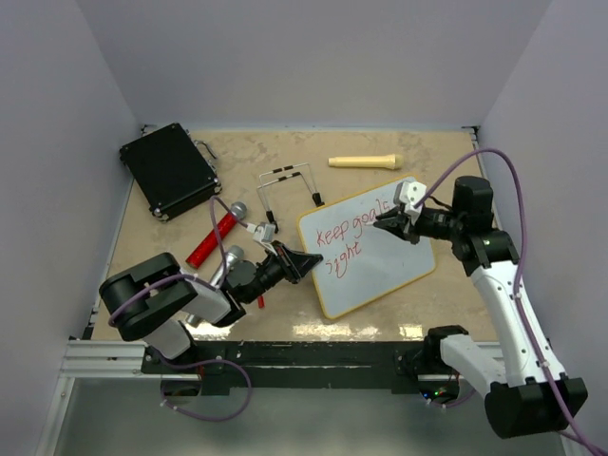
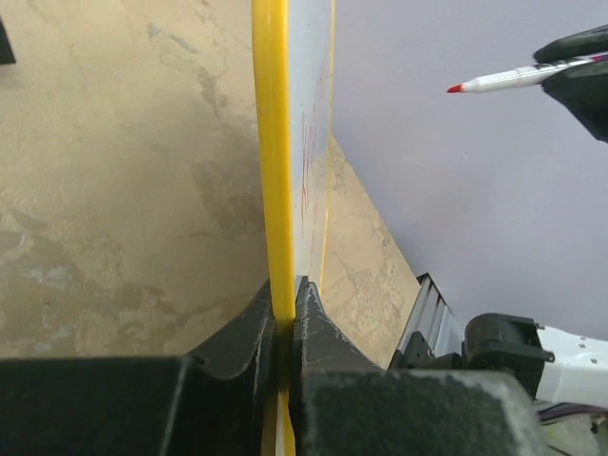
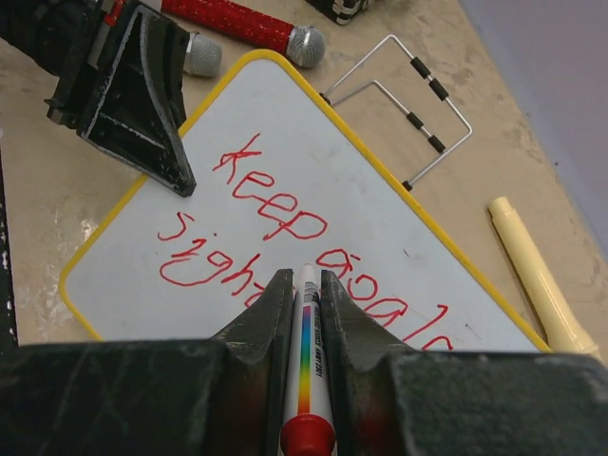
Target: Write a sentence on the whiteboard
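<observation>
Whiteboard, counter centre: left pincer clamping yellow edge, steadying it for writing; right pincer gripping marker, tip hovering off sentence.

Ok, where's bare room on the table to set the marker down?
Bare tabletop: along the back wall between the black rectangular case and the cream cylindrical stick, and the near edge in front of the yellow-framed whiteboard. Crowded: red microphone and wire stand left of it.

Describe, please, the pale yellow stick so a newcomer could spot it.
Find the large white yellow-framed whiteboard mid-table, then look past its far edge towards the back wall. There lies the pale yellow cylindrical stick, thick and plain, unlike the thin metal wire stand beside it.
</observation>
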`<state>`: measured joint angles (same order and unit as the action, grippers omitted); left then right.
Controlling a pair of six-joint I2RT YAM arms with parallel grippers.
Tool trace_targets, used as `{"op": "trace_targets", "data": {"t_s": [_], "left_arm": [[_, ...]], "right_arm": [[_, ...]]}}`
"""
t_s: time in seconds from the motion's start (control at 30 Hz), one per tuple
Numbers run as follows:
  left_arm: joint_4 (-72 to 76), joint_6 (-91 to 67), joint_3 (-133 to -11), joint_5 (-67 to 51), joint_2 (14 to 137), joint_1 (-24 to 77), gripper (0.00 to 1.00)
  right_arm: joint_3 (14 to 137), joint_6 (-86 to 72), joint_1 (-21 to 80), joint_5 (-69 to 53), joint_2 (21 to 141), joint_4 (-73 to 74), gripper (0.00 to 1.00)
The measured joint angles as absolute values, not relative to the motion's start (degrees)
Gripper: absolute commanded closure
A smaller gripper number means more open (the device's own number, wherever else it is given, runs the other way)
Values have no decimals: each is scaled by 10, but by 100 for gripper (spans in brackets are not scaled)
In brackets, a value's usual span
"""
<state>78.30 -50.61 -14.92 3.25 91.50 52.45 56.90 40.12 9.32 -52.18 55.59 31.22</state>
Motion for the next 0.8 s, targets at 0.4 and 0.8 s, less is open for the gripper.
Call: {"op": "trace_targets", "data": {"t_s": [0.4,0.8], "left_arm": [[717,-372,-147,-8,813,525,100],[697,-363,-147,-11,793,525,100]], "right_arm": [[538,475,36,-646,505,362,100],[537,517,34,-669,495,399,100]]}}
